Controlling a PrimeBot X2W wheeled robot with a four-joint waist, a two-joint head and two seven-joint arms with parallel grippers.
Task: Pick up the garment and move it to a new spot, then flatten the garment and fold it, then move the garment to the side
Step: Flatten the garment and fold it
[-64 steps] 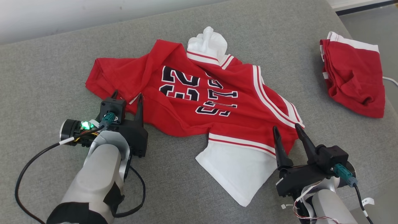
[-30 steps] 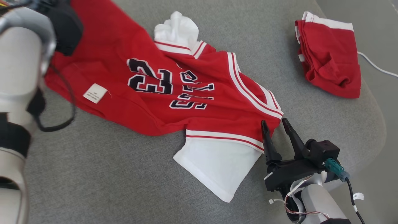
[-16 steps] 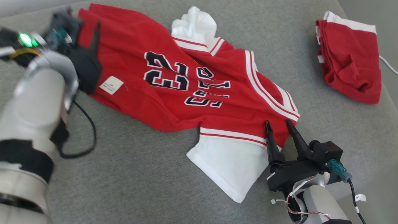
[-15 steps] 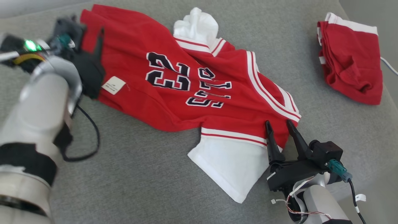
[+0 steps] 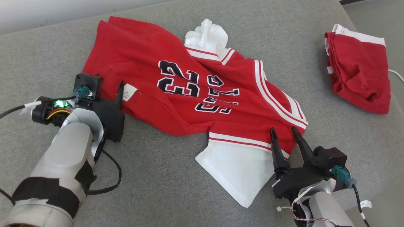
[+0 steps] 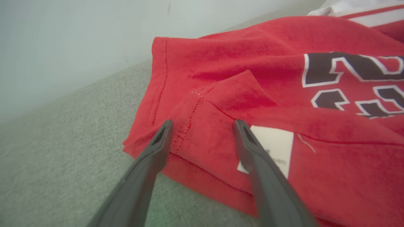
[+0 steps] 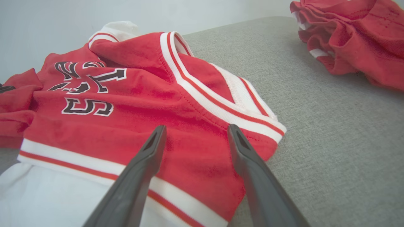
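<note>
The garment point(image 5: 142, 60) is a red jersey with dark numbers, white stripes and white sleeves, lying crumpled across the grey cushion. Its left half is spread out flat. My left gripper point(image 5: 104, 85) stands open at the jersey's near left hem. In the left wrist view its fingers point(image 6: 157, 148) straddle the hem corner of the garment point(image 6: 252, 78) beside a white label point(image 6: 274, 148), with nothing held. My right gripper point(image 5: 283, 130) is open at the striped collar edge near a white sleeve point(image 5: 240, 173). Its fingers point(image 7: 145, 157) hover over the garment point(image 7: 132, 113).
A second red piece of clothing point(image 5: 358, 75) lies bunched at the far right, also in the right wrist view point(image 7: 356, 34). A white cable point(image 5: 396, 77) runs off the right edge. The grey cushion point(image 5: 170, 183) ends close behind the jersey at a pale wall.
My left gripper carried the jersey's left hem outward, opened and let it go, then drew back toward me. The jersey's left half now lies spread. The right gripper stayed put; the camera shifted.
</note>
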